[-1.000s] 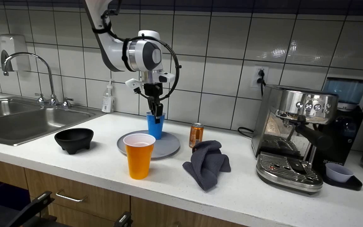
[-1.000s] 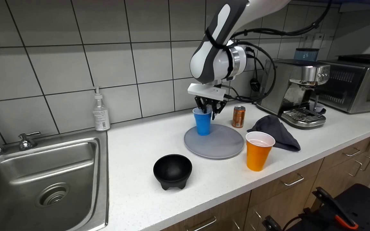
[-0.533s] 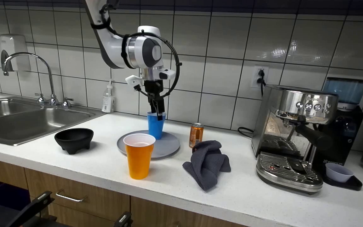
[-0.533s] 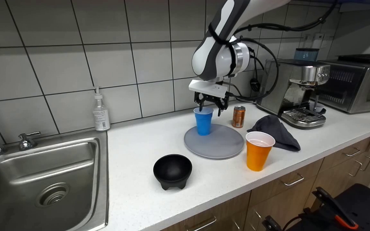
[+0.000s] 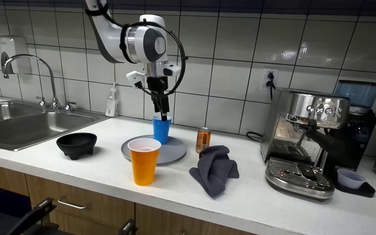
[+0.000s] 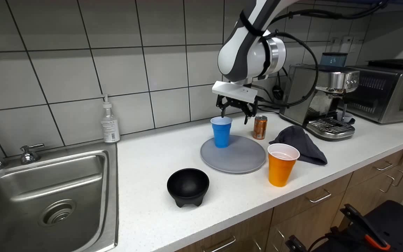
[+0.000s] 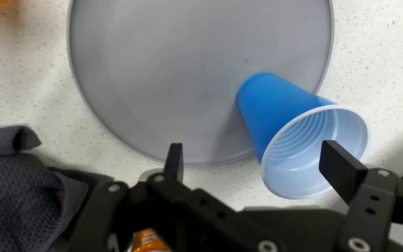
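A kitchen, by its steel sink (image 6: 40,189), espresso machine (image 5: 292,143), countertop (image 5: 103,169) and tiled wall (image 5: 230,78).

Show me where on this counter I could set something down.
Bare counter lies between the sink and gray plate, behind the black bowl, and between the towel and espresso machine. Crowded: can, towel and orange cup near the plate; open gripper by the blue cup.

Blue cup (image 6: 221,135) — upright on gray plate (image 6: 245,159).
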Available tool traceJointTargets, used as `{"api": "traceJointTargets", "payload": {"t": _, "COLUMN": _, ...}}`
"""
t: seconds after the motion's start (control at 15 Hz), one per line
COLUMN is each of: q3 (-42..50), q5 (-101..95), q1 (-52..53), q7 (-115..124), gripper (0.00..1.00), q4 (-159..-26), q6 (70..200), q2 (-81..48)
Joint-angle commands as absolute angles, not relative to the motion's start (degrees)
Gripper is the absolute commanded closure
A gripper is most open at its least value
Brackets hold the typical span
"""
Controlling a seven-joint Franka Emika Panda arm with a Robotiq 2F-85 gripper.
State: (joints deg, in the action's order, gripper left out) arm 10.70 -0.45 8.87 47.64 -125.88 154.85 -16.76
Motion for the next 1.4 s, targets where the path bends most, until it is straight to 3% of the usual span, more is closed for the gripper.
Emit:
{"api": "traceJointTargets", "payload": {"t": 0.0, "q3": 10.83, "q5": -3.39, "q1": 7.89, "q7": 47.68, "gripper": 0.0, "q4": -132.63, "q6": 155.69, "q2": -10.31}}
{"api": "traceJointTargets", "payload": {"t": 1.33, "q3": 5.87, "q5": -11.88, "q1": -1.32, "q7": 56.89, "gripper": 0.0, "q4": -154.32, "q6": 155.05, "q2": 8.69}}
